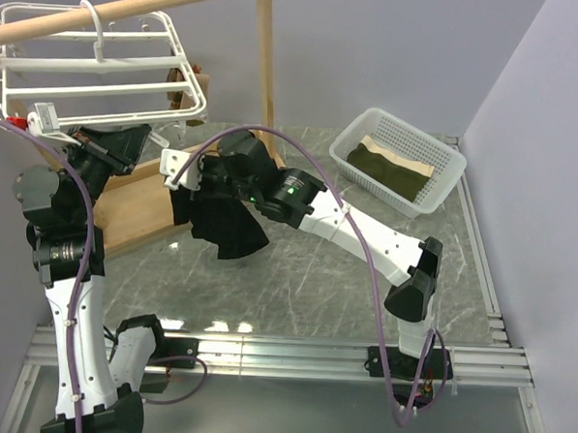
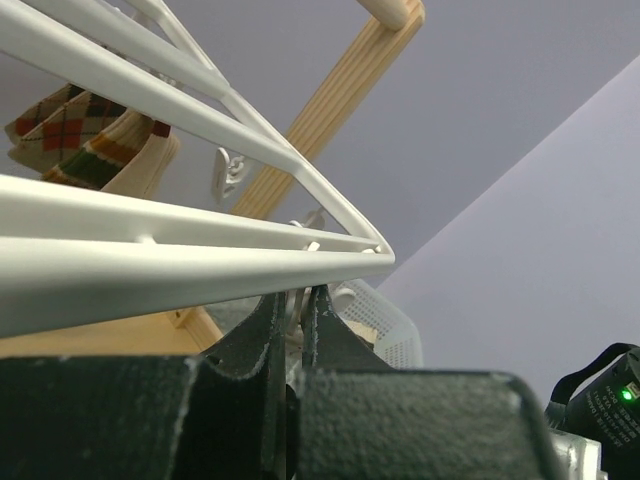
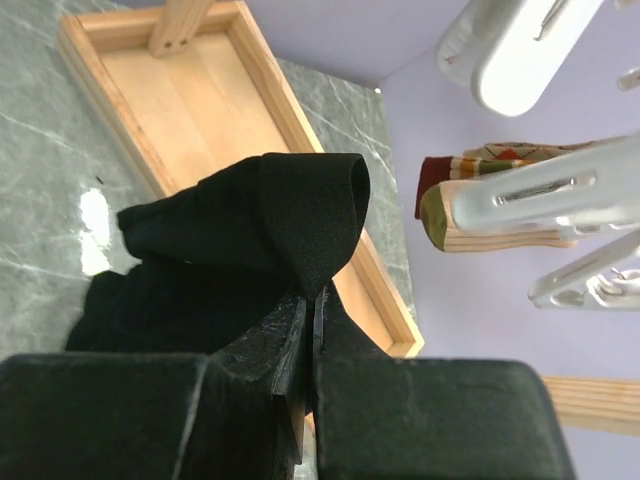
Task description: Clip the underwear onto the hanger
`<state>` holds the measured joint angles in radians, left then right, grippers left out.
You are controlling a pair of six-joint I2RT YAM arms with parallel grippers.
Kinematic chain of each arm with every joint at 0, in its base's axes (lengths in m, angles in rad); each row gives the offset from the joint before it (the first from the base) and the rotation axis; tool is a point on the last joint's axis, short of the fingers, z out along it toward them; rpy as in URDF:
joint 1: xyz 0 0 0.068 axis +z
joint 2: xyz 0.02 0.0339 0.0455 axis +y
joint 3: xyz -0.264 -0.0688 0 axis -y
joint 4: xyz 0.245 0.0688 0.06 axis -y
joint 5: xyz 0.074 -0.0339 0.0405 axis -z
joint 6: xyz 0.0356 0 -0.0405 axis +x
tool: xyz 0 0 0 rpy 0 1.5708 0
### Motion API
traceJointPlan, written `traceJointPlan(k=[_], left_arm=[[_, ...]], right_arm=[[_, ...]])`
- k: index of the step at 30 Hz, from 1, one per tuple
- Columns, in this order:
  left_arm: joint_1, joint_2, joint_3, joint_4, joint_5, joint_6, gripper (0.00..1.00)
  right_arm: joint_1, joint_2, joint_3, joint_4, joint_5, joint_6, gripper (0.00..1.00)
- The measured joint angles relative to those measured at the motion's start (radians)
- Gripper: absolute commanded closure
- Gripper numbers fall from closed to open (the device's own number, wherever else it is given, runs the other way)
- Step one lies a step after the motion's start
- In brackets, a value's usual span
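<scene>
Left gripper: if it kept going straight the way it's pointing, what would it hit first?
The hanger: in the wrist view its white outer bar crosses just beyond the left gripper, which looks shut on a small clip. Depth is unclear, but nothing else lies between.

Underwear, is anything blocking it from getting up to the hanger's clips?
Nothing visible. The right hand holds the underwear up, and only open air lies between it and the hanger clips above. The left hand seems to pinch one clip.
</scene>
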<state>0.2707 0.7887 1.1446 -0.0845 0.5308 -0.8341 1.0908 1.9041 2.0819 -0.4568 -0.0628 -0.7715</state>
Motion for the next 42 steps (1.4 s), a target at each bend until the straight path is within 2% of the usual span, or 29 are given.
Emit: traceJointPlan(k=[13, 24, 35, 42], left_arm=[[0.0, 0.019, 0.0, -0.036, 0.014, 0.052, 1.0], [0.0, 0.02, 0.0, -0.041, 0.022, 0.063, 1.0], [0.0, 0.02, 0.001, -0.053, 0.021, 0.063, 1.0], [0.0, 0.023, 0.007, -0.062, 0.022, 0.074, 1.0]], right_arm=[[0.008, 0.016, 0.099, -0.01, 0.056, -0.126, 1.0], [0.017, 0.017, 0.104, -0.024, 0.06, -0.2, 1.0], [0.038, 0.014, -0.015, 0.022, 0.092, -0.294, 1.0], [0.039, 0.011, -0.027, 0.058, 0.104, -0.328, 1.0]])
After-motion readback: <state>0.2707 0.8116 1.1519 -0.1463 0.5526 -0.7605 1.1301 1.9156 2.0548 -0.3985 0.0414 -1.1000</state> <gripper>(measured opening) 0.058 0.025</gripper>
